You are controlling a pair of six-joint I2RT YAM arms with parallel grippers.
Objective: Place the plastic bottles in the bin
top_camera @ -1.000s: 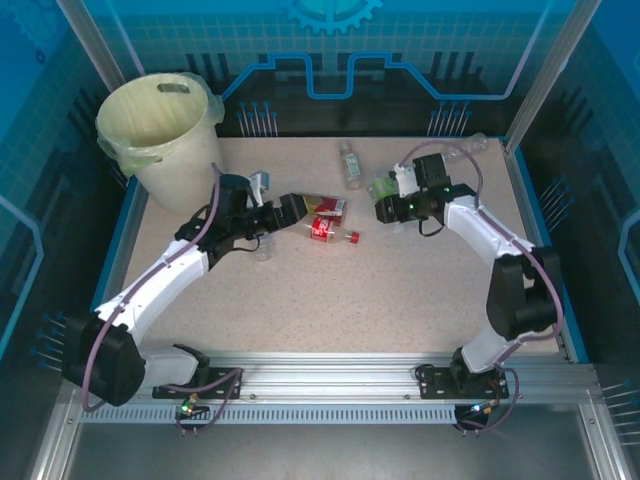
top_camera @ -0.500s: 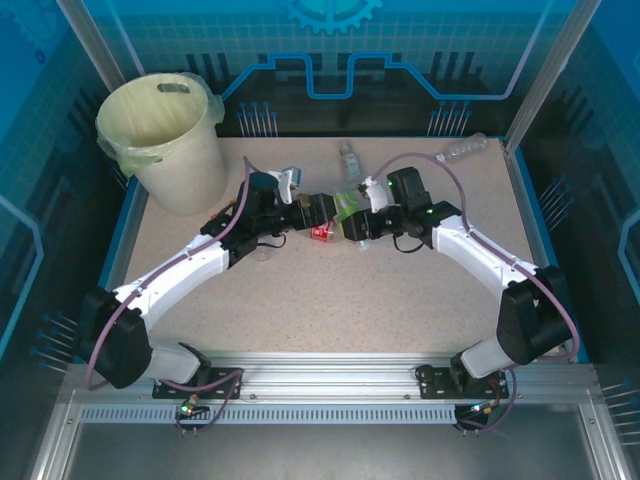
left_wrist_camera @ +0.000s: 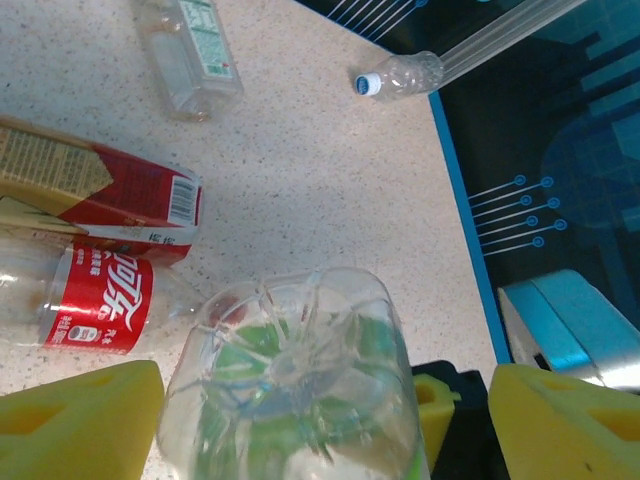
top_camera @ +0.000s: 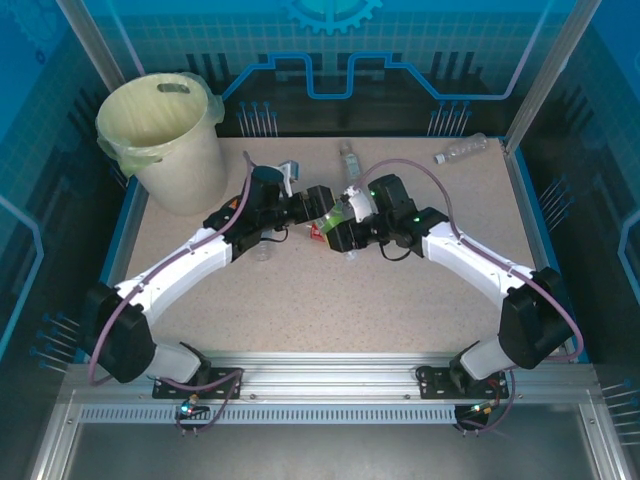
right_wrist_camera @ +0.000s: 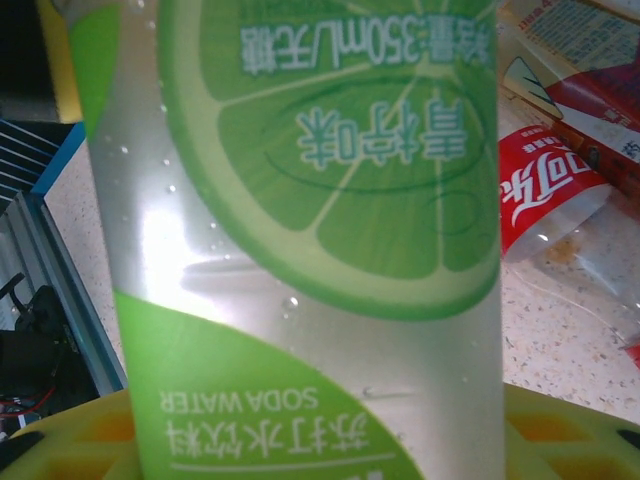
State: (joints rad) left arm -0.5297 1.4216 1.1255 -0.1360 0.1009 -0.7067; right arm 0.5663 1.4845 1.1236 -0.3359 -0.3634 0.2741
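**Desk:** Status, left to right?

**Me:** Bin [top_camera: 185, 170] stands upright at the far left corner of the surface [top_camera: 330, 310], bag-lined. It is close beside the left arm.

**Desk:** Left tool?

**Me:** Left tool [left_wrist_camera: 320, 425] is at mid-surface, spread. Its yellow fingers [left_wrist_camera: 80, 420] flank the base of the green bottle [left_wrist_camera: 300, 385]. One is right at the bottle wall. The other stands clear, with a gap I can see. No grip from my left side.

**Desk:** Who has the bottle, then?

**Me:** Right tool [top_camera: 342, 228] does, pinching it across the label. On the right wrist view the lime label sits hard against a yellow pad. The bottle lies between the two tools, base toward my left camera. It is off the surface.

**Desk:** Other bottles?

**Me:** Cola bottle [left_wrist_camera: 95, 300] lies flat against a red carton [left_wrist_camera: 100, 200], just beside the green one. Clear bottle [top_camera: 348, 158] lies farther back, near centre. Blue-capped bottle [top_camera: 460, 150] lies at the far right edge.
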